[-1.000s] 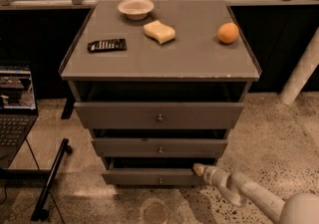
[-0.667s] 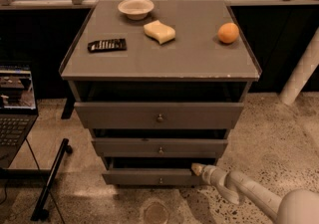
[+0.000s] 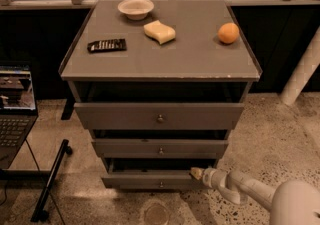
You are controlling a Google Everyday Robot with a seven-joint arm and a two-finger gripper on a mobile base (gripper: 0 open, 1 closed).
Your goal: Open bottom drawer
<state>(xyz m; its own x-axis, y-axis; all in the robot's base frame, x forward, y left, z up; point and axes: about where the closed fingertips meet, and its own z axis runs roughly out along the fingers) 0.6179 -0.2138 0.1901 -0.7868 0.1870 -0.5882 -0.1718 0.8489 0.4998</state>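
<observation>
The bottom drawer is the lowest and narrowest of three grey fronts in the cabinet, with a tiny metal knob at its centre. A dark gap shows above its front, under the middle drawer. My gripper comes in from the lower right on a white arm, its tip at the top right edge of the bottom drawer's front, right of the knob.
The top drawer is the widest. On the cabinet top lie a white bowl, a yellow sponge, an orange and a black remote. A laptop stands at left, a black stand leg on the floor, a white pole at right.
The gripper has shifted slightly left along the bottom drawer's top right edge. The bottom drawer looks slightly further open.
</observation>
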